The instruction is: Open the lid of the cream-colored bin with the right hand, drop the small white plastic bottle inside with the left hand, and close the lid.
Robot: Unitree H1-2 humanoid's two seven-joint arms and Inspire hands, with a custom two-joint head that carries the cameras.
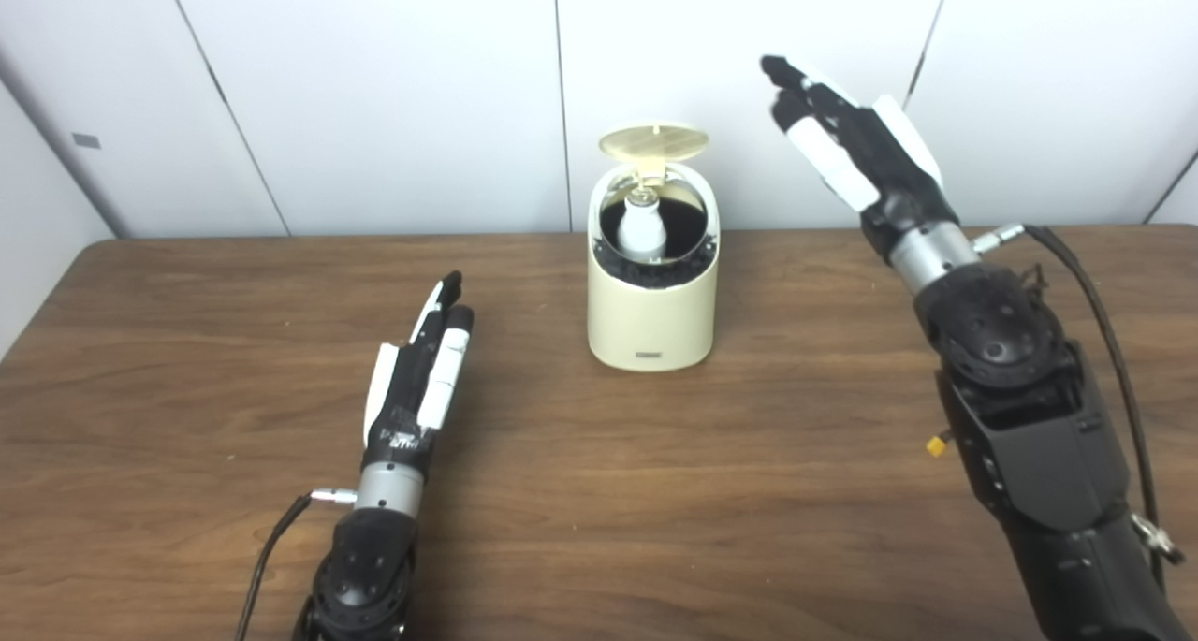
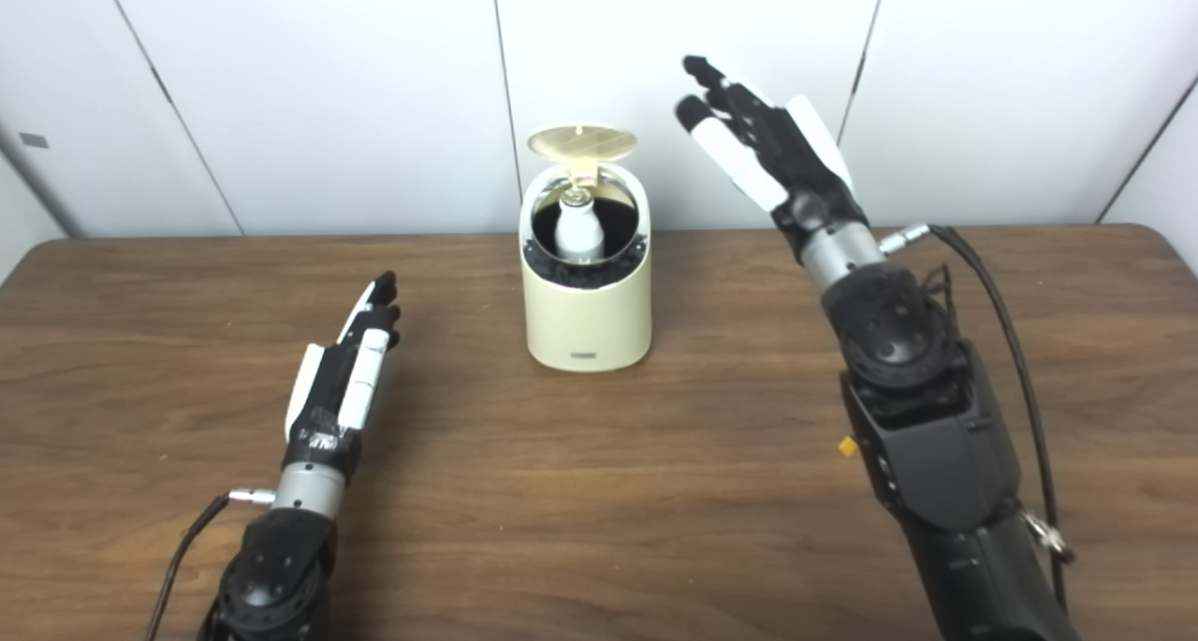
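The cream-colored bin stands at the middle back of the table. Its round lid is flipped up and stands open. The small white plastic bottle sits inside the bin against a dark liner. My left hand lies low over the table to the left of the bin, fingers straight, open and empty. My right hand is raised in the air to the right of the bin, above lid height, fingers spread, open and empty, apart from the lid.
The brown wooden table runs across the whole view. White wall panels stand right behind its back edge. Cables hang off both forearms, one beside my right arm.
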